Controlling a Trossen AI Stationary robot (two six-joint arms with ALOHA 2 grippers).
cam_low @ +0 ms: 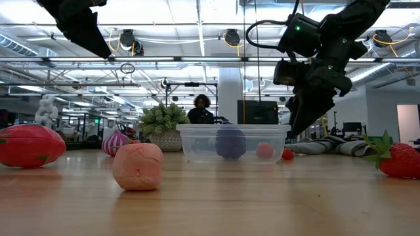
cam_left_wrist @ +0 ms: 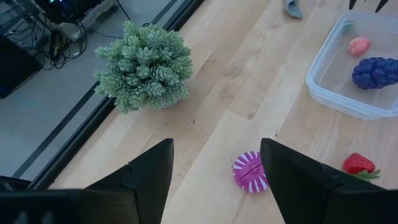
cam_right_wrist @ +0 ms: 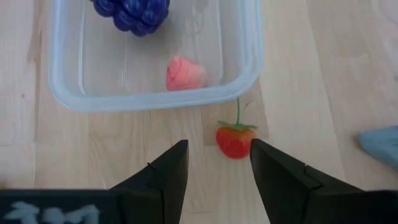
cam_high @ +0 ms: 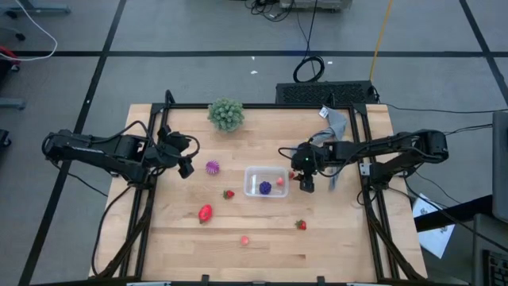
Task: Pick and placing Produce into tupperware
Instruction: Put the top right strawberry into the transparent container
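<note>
Strawberry (cam_right_wrist: pixel 235 140) with a thin green stem is the thing my right wrist camera gives me that the overhead barely does: it lies on the surface (cam_high: pixel 333 238) just outside the short wall of the clear container (cam_right_wrist: pixel 247 68), and my right gripper (cam_right_wrist: pixel 217 171) hangs over it with its jaws spread and empty. From above that same gripper (cam_high: pixel 305 184) sits just beside the container (cam_high: pixel 252 171), on the side toward the right arm.

Inside the container I see a dark purple grape cluster (cam_right_wrist: pixel 132 14) and a small pink fruit (cam_right_wrist: pixel 185 73), apart from each other; the table-level camera shows both through the clear wall (cam_low: pixel 197 141).

My left gripper (cam_left_wrist: pixel 214 180) hovers with jaws open and empty above a magenta ball with pale stripes (cam_left_wrist: pixel 250 172), and that camera also catches a bushy green plant (cam_left_wrist: pixel 143 66) nearby.

The overhead shows the loose pieces together: a strawberry (cam_high: pixel 228 193) just beside the container, a larger red fruit (cam_high: pixel 205 212), a pink piece (cam_high: pixel 244 239) and another strawberry (cam_high: pixel 301 225) toward the near edge. A person (cam_low: pixel 202 108) shows behind the surface in the low camera.
</note>
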